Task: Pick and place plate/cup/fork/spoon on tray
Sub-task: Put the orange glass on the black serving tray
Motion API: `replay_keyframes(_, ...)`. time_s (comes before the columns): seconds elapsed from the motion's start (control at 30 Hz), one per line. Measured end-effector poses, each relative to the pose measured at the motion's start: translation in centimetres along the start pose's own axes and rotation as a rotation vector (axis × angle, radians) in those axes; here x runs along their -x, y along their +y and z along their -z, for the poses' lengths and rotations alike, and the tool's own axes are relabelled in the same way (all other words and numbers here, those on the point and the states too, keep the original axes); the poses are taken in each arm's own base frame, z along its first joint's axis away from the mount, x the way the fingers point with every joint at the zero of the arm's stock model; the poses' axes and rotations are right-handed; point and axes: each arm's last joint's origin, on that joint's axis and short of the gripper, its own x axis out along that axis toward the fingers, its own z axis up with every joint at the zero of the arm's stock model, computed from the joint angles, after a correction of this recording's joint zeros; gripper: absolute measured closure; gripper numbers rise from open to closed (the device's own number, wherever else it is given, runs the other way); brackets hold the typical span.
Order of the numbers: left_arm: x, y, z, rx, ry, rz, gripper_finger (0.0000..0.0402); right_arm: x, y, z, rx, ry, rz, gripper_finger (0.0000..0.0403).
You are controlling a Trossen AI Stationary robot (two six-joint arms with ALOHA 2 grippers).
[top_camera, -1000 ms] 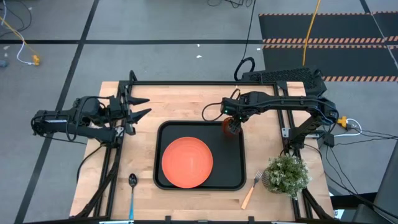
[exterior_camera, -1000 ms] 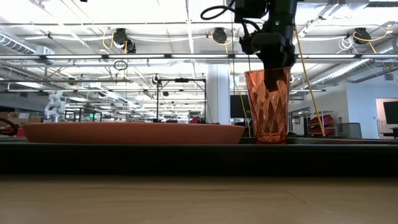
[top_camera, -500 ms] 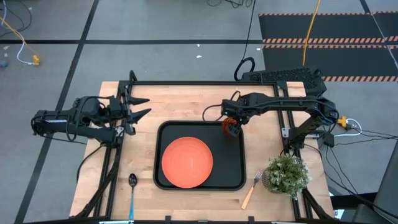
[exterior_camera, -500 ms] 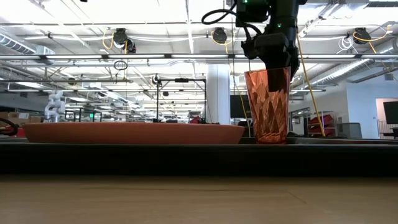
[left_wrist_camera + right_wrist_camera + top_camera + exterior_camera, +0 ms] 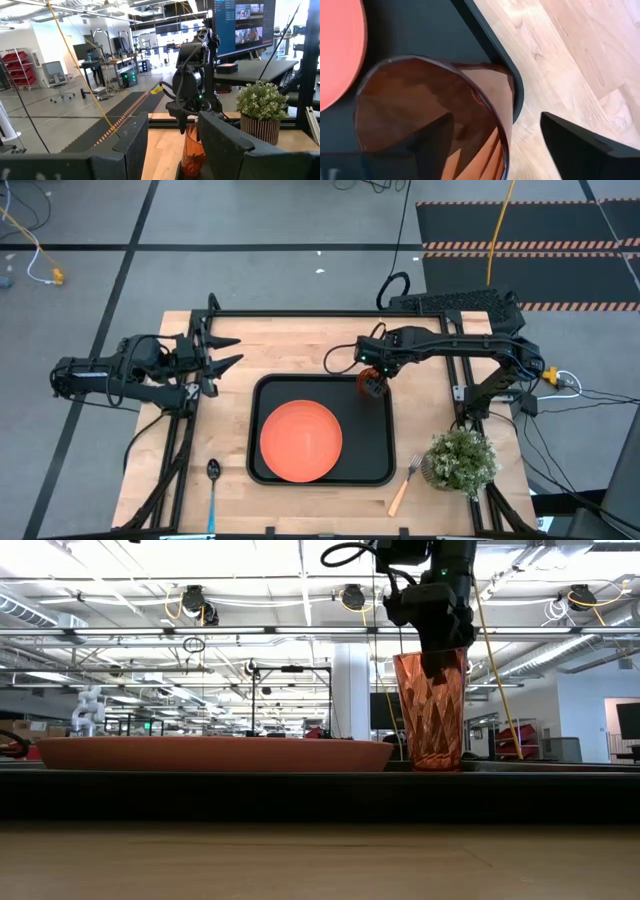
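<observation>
The orange plate [image 5: 301, 440] lies flat in the black tray [image 5: 390, 450]. The ribbed orange cup [image 5: 372, 386] stands upright on its base in the tray's far right corner [image 5: 430, 710]. My right gripper [image 5: 372, 372] is open right above the cup, one finger inside it and one outside [image 5: 495, 135]. My left gripper [image 5: 215, 362] is open and empty over the table's far left. The blue-handled spoon [image 5: 212, 490] lies on the table near the front left. The tan-handled fork [image 5: 405, 482] lies on the table to the right of the tray. My right gripper comes at the cup from above, pointing down, astride the cup's rim [image 5: 485, 100]. The inner finger [image 5: 432, 137] shows through the wall; whether it touches, I cannot tell. The outer finger [image 5: 575, 145] stands apart from the wall. The cup stands upright on the tray.
A potted plant [image 5: 460, 460] stands at the table's front right, close to the fork. Bare wood lies between the tray and my left gripper and along the far edge.
My right gripper has barely moved at the cup's mouth; its inner finger reaches about as deep into the cup as before. The cup has stayed upright on the tray.
</observation>
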Motion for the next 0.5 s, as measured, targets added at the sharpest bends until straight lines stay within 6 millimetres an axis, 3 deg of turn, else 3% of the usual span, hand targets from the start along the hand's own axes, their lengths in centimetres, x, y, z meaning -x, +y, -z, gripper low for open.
replay_keyframes(0.5, 0.0, 0.0, -0.01, -0.001, 0.0, 0.0, 0.0224, 0.03, -0.15, 0.29, 0.004, 0.032, 0.012, 0.0278)
